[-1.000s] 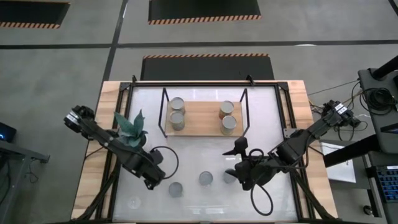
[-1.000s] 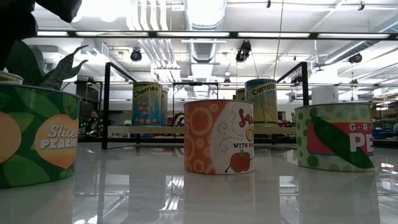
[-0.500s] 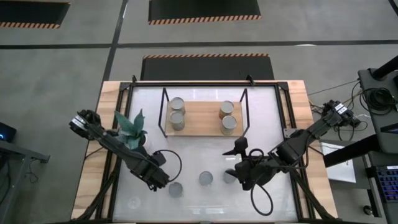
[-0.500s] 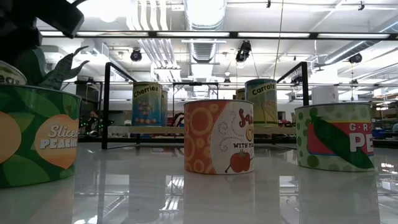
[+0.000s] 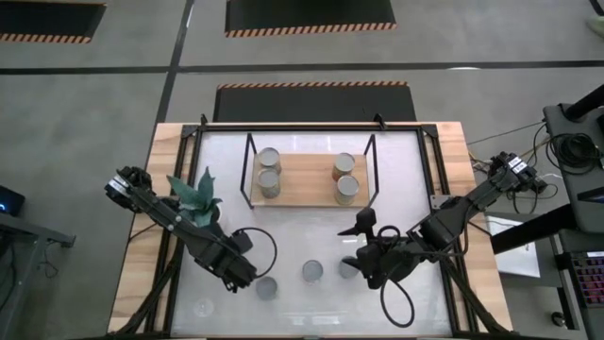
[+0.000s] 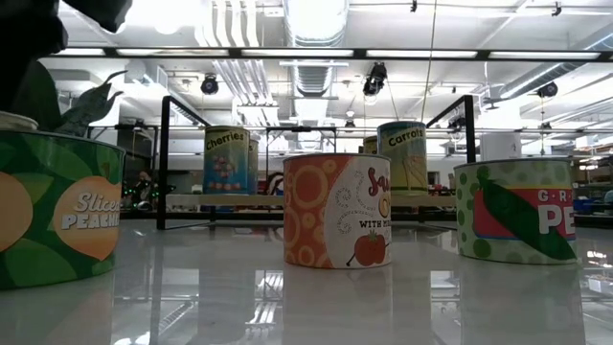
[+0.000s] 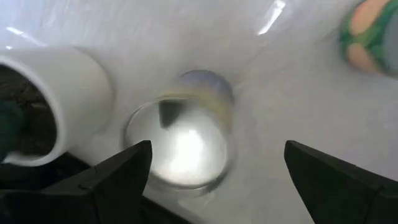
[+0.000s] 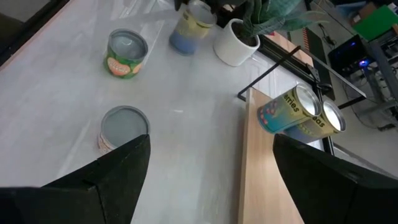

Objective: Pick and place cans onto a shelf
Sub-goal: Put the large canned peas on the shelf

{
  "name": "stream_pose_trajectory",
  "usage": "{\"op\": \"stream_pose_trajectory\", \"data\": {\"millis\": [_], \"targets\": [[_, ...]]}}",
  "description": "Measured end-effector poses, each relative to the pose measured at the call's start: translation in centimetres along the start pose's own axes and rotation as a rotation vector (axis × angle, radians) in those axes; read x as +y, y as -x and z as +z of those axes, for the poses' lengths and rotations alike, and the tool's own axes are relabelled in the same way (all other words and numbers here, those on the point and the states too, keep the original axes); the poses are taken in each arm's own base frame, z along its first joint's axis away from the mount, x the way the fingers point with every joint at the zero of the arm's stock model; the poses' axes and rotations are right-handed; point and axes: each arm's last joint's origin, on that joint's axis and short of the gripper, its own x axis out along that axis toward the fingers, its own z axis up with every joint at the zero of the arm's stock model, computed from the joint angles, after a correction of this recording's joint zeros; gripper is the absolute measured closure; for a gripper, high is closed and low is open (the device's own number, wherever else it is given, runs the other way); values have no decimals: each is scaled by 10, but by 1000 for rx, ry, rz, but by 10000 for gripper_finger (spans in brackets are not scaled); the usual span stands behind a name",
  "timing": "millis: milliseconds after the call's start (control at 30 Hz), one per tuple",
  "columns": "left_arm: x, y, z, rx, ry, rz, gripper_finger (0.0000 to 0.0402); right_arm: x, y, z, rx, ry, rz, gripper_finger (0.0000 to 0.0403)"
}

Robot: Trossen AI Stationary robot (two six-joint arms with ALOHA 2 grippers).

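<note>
Crowding the left tool (image 5: 253, 280), plant pot (image 7: 56, 102) is close to its can (image 7: 186, 146).

Left end effector (image 5: 247, 277) is near a can (image 5: 266, 287)

The counter (image 6: 316, 307) is glossy white; the cans (image 6: 337, 210) have shiny metal tops and printed paper labels; the shelf (image 5: 307, 179) board is matt wood.

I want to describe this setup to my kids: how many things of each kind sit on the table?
Cans: 8
Shelf: 1
Potted plant: 1
Total: 10
</note>
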Motion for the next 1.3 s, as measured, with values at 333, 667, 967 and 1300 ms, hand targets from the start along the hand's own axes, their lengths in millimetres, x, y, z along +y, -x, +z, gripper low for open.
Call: {"op": "stream_pose_trajectory", "data": {"millis": [333, 667, 967, 1300], "targets": [[8, -4, -2, -13, -1, 88, 54, 0, 0, 0, 0, 0, 0, 78], [12, -24, -4, -5, -5, 120, 54, 0, 0, 0, 0, -6, 0, 78], [7, -27, -2, -43, -4, 72, 60, 0, 0, 0, 0, -8, 0, 78], [3, -18, 1, -90, -60, 52, 96, 0, 0, 0, 0, -8, 0, 78]]}}
